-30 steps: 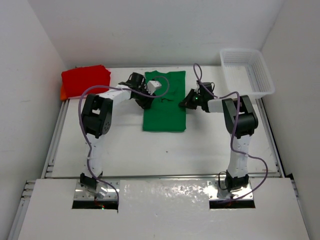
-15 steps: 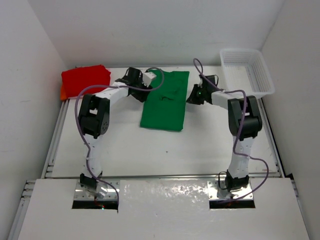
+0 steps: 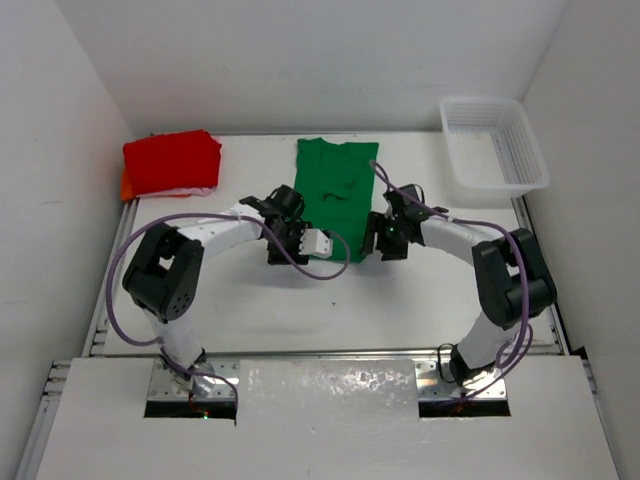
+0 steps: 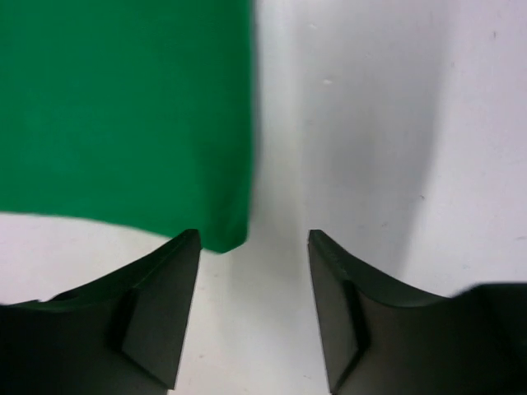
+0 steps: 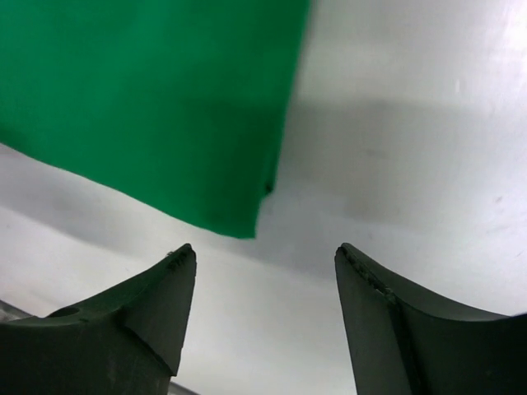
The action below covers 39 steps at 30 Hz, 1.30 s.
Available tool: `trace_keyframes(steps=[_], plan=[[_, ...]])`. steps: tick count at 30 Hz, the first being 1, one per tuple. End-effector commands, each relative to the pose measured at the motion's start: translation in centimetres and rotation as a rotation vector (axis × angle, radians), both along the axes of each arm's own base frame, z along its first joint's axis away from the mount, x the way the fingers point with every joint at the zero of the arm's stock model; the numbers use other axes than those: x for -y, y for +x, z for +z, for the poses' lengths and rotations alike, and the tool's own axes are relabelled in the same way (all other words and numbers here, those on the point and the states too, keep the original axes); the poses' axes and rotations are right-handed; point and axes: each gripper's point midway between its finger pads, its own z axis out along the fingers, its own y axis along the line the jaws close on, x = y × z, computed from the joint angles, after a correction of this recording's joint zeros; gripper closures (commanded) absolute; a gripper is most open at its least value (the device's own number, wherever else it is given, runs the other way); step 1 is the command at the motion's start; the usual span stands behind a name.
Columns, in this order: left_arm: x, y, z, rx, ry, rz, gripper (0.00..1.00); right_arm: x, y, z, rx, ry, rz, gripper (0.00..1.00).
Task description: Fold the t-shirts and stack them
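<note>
Green t-shirt [image 3: 335, 185] let go, left hand [image 4: 251, 239], right hand [image 5: 263, 251] now spread, drawn nearer.

White table [image 3: 400, 310]: green t-shirt [image 3: 335, 185] flat far-centre; folded pile [image 3: 128, 188], red t-shirt [image 3: 170, 160] on top, far-left; mesh basket [image 3: 495, 140] far-right.

Table [image 3: 400, 300]. T-shirt pile [image 3: 172, 160] sits in the far-left corner. Mesh basket [image 3: 495, 103] sits in the far-right corner. Single t-shirt [image 3: 335, 180] lies flat on the table at far middle, between the two and apart from both. Left gripper [image 3: 290, 225] is at its near-left corner, right gripper [image 3: 380, 235] at its near-right corner. Wrist views: a shirt corner lies just ahead of each gripper's fingertips.
</note>
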Motion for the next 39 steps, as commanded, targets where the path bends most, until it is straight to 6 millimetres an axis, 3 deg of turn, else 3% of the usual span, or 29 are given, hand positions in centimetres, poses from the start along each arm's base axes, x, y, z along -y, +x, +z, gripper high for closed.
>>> trace_keyframes(steps=[1, 7, 13, 16, 17, 20, 22, 23, 25, 29, 32, 35, 39], plan=[[-0.1, 2.0, 0.1, 0.107, 0.044, -0.053, 0.45, -0.7, 0.3, -0.2, -0.020, 0.075, -0.089, 0.35], [0.3, 3.0, -1.3, 0.150, 0.046, -0.037, 0.41, -2.1, 0.4, -1.7, -0.057, 0.146, -0.107, 0.37], [-0.3, 2.2, -4.0, 0.121, 0.062, -0.013, 0.42, -3.2, -0.4, -3.0, -0.105, 0.170, -0.113, 0.38], [-0.2, 2.1, -4.7, 0.111, 0.052, 0.011, 0.45, -3.4, -0.5, -3.7, -0.129, 0.182, -0.120, 0.43], [-0.1, 2.0, -4.9, 0.105, 0.048, 0.017, 0.47, -3.7, -0.5, -3.6, -0.138, 0.201, -0.118, 0.54], [0.4, 2.1, -5.0, 0.093, 0.018, 0.054, 0.62, -4.1, -0.5, -4.1, -0.165, 0.216, -0.124, 0.71], [0.5, 2.4, -4.9, 0.093, 0.010, 0.086, 0.81, -4.1, -0.6, -4.2, -0.169, 0.215, -0.125, 0.86], [0.4, 2.4, -4.8, 0.091, 0.009, 0.097, 0.99, -4.0, -0.5, -4.1, -0.165, 0.217, -0.128, 0.90], [0.4, 2.2, -4.6, 0.076, 0.005, 0.123, 1.00, -3.9, -0.3, -3.8, -0.156, 0.214, -0.124, 1.00], [-0.1, 1.1, -3.9, 0.030, 0.015, 0.154, 1.00, -3.4, -0.9, -3.1, -0.138, 0.183, -0.076, 1.00], [-0.8, -0.4, -2.9, 0.001, 0.020, 0.193, 1.00, -3.0, -2.5, -2.2, -0.128, 0.172, -0.018, 1.00], [-1.5, -3.1, -1.9, -0.019, 0.030, 0.206, 1.00, -2.7, -5.8, -1.8, -0.148, 0.157, 0.067, 1.00], [-3.3, -10.3, -2.6, -0.118, 0.123, 0.174, 1.00, -2.0, -10.1, 0.2, -0.128, 0.115, 0.190, 1.00]])
